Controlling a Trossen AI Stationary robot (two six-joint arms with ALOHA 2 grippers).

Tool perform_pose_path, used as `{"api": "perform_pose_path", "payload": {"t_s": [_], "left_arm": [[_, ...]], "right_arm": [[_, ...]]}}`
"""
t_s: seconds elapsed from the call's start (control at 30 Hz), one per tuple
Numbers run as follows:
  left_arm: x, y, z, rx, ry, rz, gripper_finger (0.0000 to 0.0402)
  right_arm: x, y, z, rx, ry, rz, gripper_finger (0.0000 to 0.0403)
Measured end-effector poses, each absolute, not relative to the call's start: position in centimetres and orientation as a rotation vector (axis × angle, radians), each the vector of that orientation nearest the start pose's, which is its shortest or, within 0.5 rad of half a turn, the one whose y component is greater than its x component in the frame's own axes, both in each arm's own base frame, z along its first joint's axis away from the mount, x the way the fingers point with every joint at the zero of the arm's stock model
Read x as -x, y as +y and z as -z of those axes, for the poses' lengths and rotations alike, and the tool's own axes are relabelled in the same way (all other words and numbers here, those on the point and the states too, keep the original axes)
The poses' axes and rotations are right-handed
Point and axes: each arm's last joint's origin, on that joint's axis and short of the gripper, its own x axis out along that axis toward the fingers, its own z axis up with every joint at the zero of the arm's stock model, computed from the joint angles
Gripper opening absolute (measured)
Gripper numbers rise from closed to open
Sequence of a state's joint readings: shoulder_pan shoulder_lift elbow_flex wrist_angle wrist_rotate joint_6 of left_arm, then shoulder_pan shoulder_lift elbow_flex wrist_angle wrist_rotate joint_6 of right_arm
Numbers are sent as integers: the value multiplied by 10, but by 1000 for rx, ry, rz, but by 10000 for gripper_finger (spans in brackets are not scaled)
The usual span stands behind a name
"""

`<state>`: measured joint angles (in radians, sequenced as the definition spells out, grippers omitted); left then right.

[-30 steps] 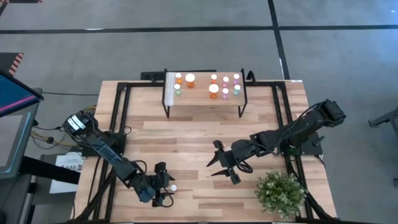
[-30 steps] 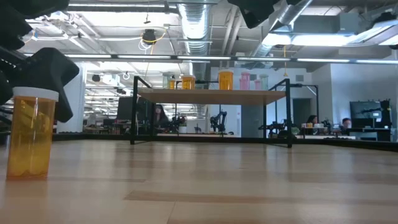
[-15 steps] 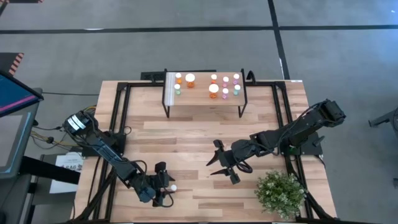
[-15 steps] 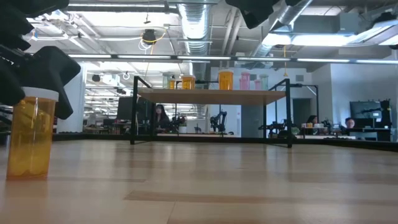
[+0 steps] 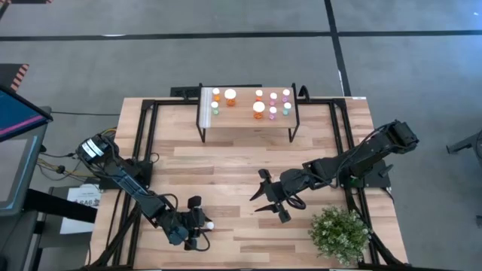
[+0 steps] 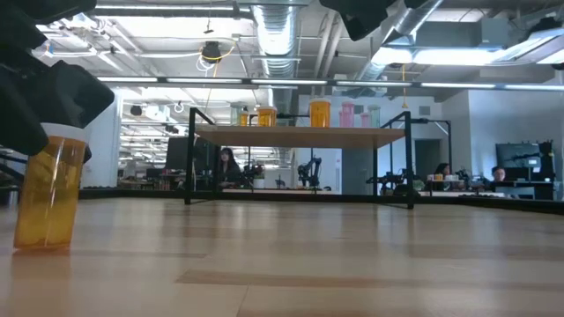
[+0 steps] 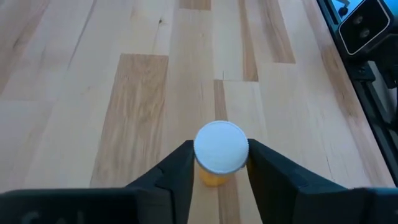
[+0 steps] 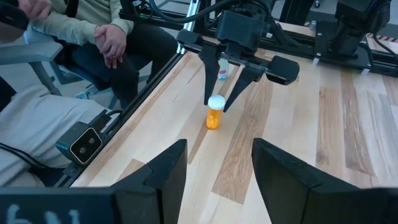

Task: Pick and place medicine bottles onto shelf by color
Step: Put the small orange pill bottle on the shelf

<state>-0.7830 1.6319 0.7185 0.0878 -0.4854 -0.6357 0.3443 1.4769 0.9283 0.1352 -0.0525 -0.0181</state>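
Observation:
An orange medicine bottle [image 6: 48, 198] with a white cap [image 7: 221, 146] stands near the table's front left, its base on the wood. My left gripper [image 5: 197, 224] is shut on it. My right gripper [image 5: 263, 201] hangs open and empty over the middle of the table, right of centre; its wrist view looks across at the bottle [image 8: 214, 113]. The shelf [image 5: 241, 117] stands at the far edge. On its plank stand several orange, pink and green bottles. My left gripper pinches the bottle's white cap [image 7: 200, 149] between its two fingers [image 7: 180, 165], one on each side of the rim. The fingers come slanting down from the table's left. The bottle leans slightly, with its base [image 6: 40, 245] on the table.
A bushy green plant [image 5: 340, 233] sits at the near right corner. A black frame rail [image 5: 143, 150] runs along the table's left side. A seated person [image 8: 93, 37] shows beyond the table's near edge. Bare wood lies between the grippers and the shelf.
My left gripper's fingers have drawn together onto the bottle's cap. The bottle, upright a second ago, now leans a little, its base staying on the table.

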Motion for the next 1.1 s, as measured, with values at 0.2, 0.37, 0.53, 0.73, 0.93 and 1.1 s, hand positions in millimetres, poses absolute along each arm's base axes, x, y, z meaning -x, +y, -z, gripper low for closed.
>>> {"api": "perform_pose_path", "payload": {"t_s": [0.2, 0.37, 0.53, 0.73, 0.93, 1.1], "left_arm": [[-224, -194, -142, 116, 714, 46, 111], [-230, -189, -142, 125, 725, 43, 109], [-233, -184, -143, 112, 723, 36, 109], [-237, -170, -159, 106, 692, 18, 108], [-239, -145, -188, 49, 620, -25, 108], [-238, -112, -220, 12, 531, -105, 108]], "right_arm": [[-305, 111, -251, 78, 408, -395, 198], [-304, 111, -251, 76, 412, -394, 198], [-304, 111, -251, 76, 413, -394, 195], [-304, 111, -250, 78, 420, -394, 194], [-304, 111, -250, 79, 423, -394, 194], [-304, 111, -250, 80, 423, -394, 194]]}}
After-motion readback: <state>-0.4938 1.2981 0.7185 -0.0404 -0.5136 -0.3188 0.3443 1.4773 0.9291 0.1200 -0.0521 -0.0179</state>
